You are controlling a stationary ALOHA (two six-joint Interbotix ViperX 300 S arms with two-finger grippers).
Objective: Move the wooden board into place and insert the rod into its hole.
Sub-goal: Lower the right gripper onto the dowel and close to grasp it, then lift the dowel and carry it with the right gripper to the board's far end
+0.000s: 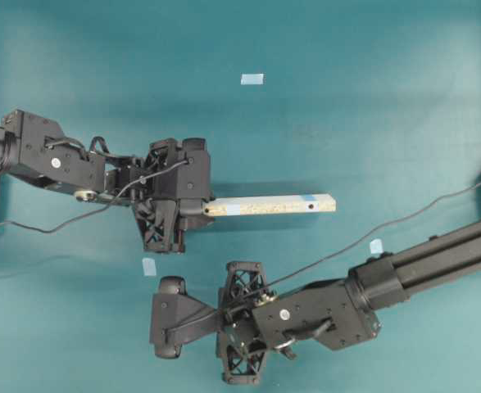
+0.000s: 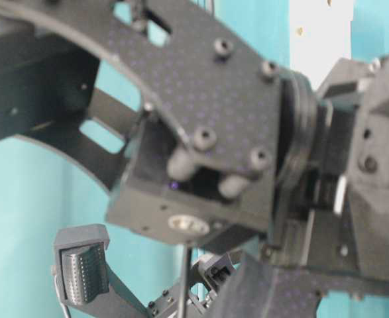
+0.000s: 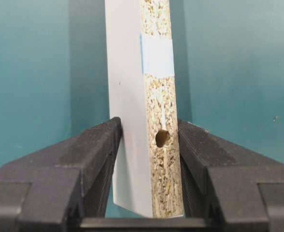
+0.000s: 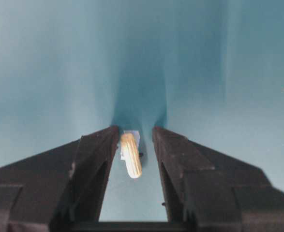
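Rod [image 4: 130,155] between right fingers [image 4: 94,159]; board [image 1: 273,205] between left

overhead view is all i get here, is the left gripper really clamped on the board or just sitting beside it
observer: Clamped. In the left wrist view the left gripper presses both faces of the wooden board, which stands on edge.
operator: ok where's the rod, cant spot it
observer: The right wrist view shows the rod lying inside the right gripper, its far end over a pale tape square.
operator: gripped?
observer: No. The jaws stand wider than the rod, and a gap shows on one side of it.
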